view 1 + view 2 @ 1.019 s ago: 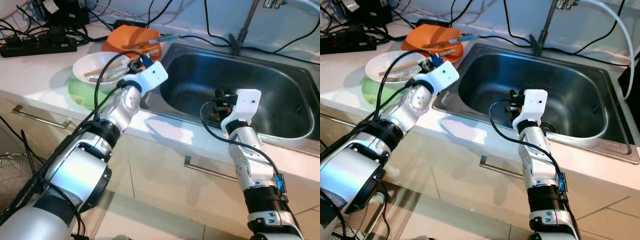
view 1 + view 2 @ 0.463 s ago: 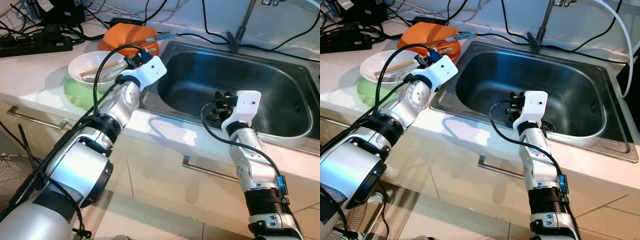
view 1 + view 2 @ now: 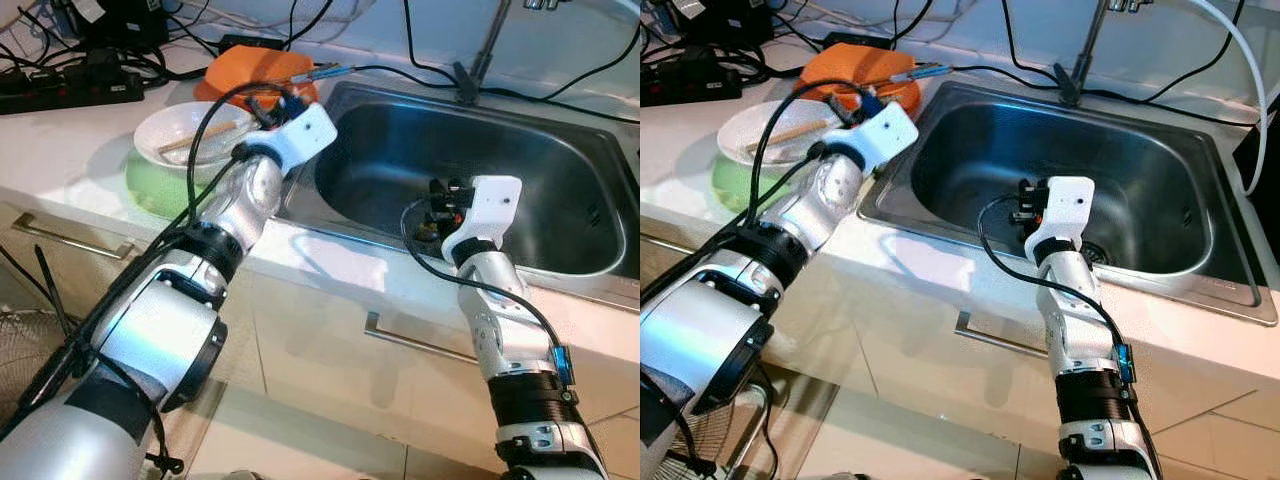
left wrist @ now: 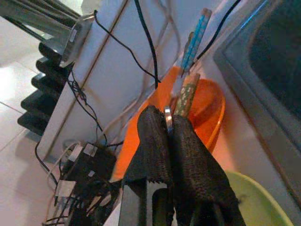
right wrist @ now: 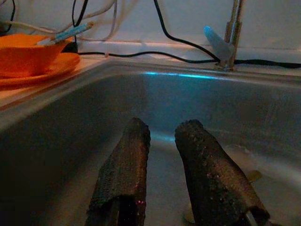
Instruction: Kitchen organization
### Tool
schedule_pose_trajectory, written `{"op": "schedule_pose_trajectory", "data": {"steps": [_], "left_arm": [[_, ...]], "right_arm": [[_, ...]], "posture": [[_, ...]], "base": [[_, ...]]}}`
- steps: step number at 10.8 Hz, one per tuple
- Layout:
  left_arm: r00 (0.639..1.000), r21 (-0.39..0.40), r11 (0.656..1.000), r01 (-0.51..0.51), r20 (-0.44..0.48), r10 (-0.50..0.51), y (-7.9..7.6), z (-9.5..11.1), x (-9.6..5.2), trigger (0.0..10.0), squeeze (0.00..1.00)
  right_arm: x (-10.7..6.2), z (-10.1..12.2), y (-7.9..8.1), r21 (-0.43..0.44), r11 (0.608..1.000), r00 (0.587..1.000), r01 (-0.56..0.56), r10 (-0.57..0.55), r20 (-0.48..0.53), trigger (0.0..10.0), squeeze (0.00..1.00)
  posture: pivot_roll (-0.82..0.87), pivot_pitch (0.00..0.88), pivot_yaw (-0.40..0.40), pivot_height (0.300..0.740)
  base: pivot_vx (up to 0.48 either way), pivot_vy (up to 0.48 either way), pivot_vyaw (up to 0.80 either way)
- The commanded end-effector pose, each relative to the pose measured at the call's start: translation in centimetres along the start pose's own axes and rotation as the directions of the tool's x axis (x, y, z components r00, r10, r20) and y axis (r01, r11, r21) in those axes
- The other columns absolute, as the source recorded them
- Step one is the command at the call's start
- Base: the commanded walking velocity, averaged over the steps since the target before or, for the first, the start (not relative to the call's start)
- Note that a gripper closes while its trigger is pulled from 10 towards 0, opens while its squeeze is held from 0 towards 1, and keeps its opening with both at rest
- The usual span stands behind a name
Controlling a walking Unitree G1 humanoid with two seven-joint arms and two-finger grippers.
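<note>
1. Power strip [image 3: 75,90]: black, at the far left rear of the white tabletop [image 3: 60,140], among tangled black cables.
2. Green bowl [image 3: 160,185]: on the tabletop near its front edge, left of the sink; a white bowl [image 3: 185,135] is nested on top of it, with a wooden utensil lying across the inside.
3. Orange bowl [image 4: 207,113]: behind the white bowl, beside the sink's left rear corner, sitting on an orange plate [image 5: 51,66]. A blue-patterned handle [image 4: 195,35] and a brown speckled handle [image 4: 186,96] lean out over its rim.
4. Left tool [image 4: 168,134]: raised over the tabletop between the white bowl and the orange bowl. Its two black fingers [image 4: 150,146] are pressed together on a thin metal piece [image 4: 168,117] whose edge shows at the tips; what the piece belongs to cannot be told.
5. Sink [image 3: 560,160]: stainless steel basin set into the tabletop, with a tap stem [image 3: 490,45] at its rear rim.
6. Right tool [image 5: 162,141]: held low over the sink near its front wall, pointing toward the rear. Its fingers [image 5: 124,169] stand a narrow gap apart with nothing between them.
</note>
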State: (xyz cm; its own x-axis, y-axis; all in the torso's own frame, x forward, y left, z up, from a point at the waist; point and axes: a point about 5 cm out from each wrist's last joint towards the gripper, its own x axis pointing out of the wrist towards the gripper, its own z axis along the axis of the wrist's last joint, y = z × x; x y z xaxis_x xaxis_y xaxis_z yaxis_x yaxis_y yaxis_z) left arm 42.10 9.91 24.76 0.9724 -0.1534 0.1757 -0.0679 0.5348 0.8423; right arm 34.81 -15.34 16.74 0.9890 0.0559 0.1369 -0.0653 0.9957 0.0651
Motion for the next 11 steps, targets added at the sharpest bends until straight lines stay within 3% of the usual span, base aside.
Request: {"op": "schedule_pose_trajectory", "data": {"steps": [1,2,3,4,5,7,8,11], "left_arm": [[0.999,-0.015,0.999,-0.036,0.035,0.036,0.6,1.3,0.3,0.0,0.0],[0.998,-0.03,0.999,-0.042,0.043,0.043,0.8,1.5,0.3,0.0,0.0],[0.997,-0.109,0.993,-0.041,0.059,0.048,1.1,2.1,0.3,0.0,0.0],[0.995,-0.192,0.981,-0.017,0.095,0.035,1.5,3.0,0.2,10.0,0.0],[0.994,-0.254,0.967,-0.005,0.103,0.032,1.9,3.1,0.2,10.0,0.0],[0.993,-0.422,0.906,0.029,0.119,0.024,2.9,3.6,-0.2,10.0,0.0],[0.99,-0.456,0.89,0.027,0.136,0.039,3.8,4.0,-0.6,10.0,0.0],[0.942,-0.417,0.909,0.02,0.313,0.122,6.3,6.7,-1.9,10.0,0.0]], "right_arm": [[0.3,0.1,-0.1,0.001,1.0,1.0,0.01,-0.01,0.002,10.0,0.0],[0.4,0.2,0.0,0.002,1.0,1.0,0.007,-0.007,0.004,10.0,0.0],[0.7,0.2,0.2,0.006,1.0,1.0,0.0,0.0,0.006,10.0,0.0],[1.0,0.2,0.5,0.012,1.0,1.0,-0.01,0.01,0.009,10.0,0.0],[1.2,0.3,0.6,0.014,1.0,1.0,-0.015,0.014,0.011,10.0,0.0],[1.8,0.4,1.0,0.021,0.999,0.999,-0.033,0.033,0.016,10.0,0.0],[2.2,0.3,1.2,0.022,0.999,0.999,-0.041,0.041,0.014,10.0,0.0],[2.9,0.0,1.2,0.026,0.999,0.999,-0.043,0.043,0.004,10.0,0.0]], "posture": [[0.09,0.11,-0.048,0.74],[0.1,0.104,-0.049,0.74],[0.11,0.095,-0.05,0.74],[0.12,0.083,-0.051,0.74],[0.13,0.077,-0.052,0.74],[0.15,0.053,-0.059,0.74],[0.16,0.037,-0.064,0.74],[0.2,0.0,-0.071,0.74]], "base": [[0.0,0.0,0.0],[0.0,0.0,0.0],[0.0,0.0,0.0],[0.0,0.0,0.0],[0.0,0.0,0.0],[0.0,0.0,0.0],[0.0,0.0,0.0],[0.0,0.0,0.0]]}}
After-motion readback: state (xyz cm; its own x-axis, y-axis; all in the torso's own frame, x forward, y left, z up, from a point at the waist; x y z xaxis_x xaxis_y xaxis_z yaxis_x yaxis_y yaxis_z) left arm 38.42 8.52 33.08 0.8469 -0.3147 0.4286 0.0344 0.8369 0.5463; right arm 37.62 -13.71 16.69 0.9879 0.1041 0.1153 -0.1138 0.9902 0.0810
